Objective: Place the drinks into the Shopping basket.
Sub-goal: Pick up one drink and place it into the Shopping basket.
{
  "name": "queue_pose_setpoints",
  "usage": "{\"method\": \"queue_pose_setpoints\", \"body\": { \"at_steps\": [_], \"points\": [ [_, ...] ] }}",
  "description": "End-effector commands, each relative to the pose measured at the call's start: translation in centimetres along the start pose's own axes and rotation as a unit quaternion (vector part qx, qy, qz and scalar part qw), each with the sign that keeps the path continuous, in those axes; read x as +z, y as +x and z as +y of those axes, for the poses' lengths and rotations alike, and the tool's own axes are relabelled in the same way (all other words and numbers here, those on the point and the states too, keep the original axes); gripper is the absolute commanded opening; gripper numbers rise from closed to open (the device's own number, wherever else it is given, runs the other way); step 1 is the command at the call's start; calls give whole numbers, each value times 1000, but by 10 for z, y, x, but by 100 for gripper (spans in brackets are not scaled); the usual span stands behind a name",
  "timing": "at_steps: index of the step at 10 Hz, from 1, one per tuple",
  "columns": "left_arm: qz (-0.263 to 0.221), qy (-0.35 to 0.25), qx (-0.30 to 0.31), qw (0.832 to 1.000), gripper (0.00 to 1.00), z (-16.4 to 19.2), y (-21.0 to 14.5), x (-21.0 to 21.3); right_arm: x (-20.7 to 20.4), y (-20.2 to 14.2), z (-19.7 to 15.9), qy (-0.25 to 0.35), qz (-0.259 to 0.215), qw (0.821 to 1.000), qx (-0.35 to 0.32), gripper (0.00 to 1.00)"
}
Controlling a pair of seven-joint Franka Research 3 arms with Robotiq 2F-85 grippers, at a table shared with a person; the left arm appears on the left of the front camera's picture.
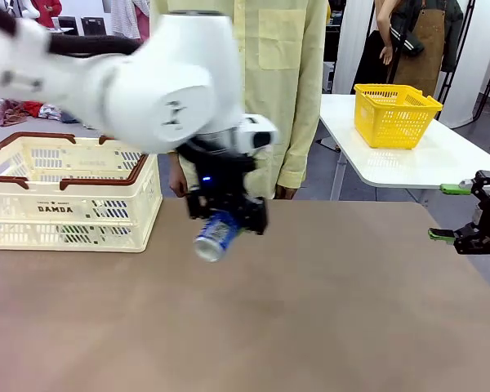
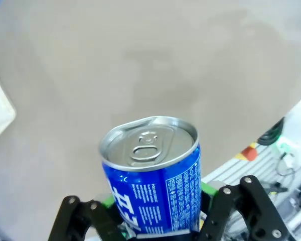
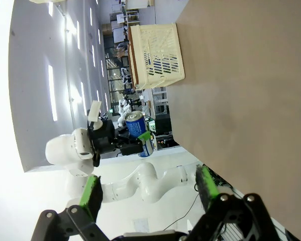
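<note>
Blue can (image 1: 216, 237) is clamped in left gripper (image 1: 226, 214), frame centre; we lift higher to clear the Shopping basket (image 1: 69, 192) rim at frame left, then let go.

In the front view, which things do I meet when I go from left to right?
Shopping basket → blue can held in the left tool → yellow basket on the far white table → open right tool.
</note>
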State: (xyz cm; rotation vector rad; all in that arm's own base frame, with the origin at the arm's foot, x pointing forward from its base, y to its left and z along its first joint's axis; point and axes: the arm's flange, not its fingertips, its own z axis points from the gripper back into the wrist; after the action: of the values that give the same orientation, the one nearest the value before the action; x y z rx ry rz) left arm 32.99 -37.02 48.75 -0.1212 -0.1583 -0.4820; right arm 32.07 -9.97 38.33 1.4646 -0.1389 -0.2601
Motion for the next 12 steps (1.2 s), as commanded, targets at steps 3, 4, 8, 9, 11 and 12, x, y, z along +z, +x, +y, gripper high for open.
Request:
{"method": "queue_pose_setpoints", "body": {
  "at_steps": [3,4,8,9,11,12],
  "points": [
    [-12,-2,5,1000,0,18,-23,-2,-1,1,4,5,-6,1000,-3,100],
    [-12,-2,5,1000,0,18,-23,-2,-1,1,4,5,-6,1000,-3,100],
    [-12,-3,7,1000,0,16,-28,-6,-1,1,4,5,-6,1000,-3,100],
    [-46,-4,38,998,0,46,-15,12,-1,1,4,5,-6,1000,-3,100],
    [-97,-7,89,991,0,136,12,60,-1,1,4,5,-6,1000,-3,100],
    [-99,8,91,991,0,181,28,73,-1,1,4,5,-6,1000,-3,100]
  ]
}}
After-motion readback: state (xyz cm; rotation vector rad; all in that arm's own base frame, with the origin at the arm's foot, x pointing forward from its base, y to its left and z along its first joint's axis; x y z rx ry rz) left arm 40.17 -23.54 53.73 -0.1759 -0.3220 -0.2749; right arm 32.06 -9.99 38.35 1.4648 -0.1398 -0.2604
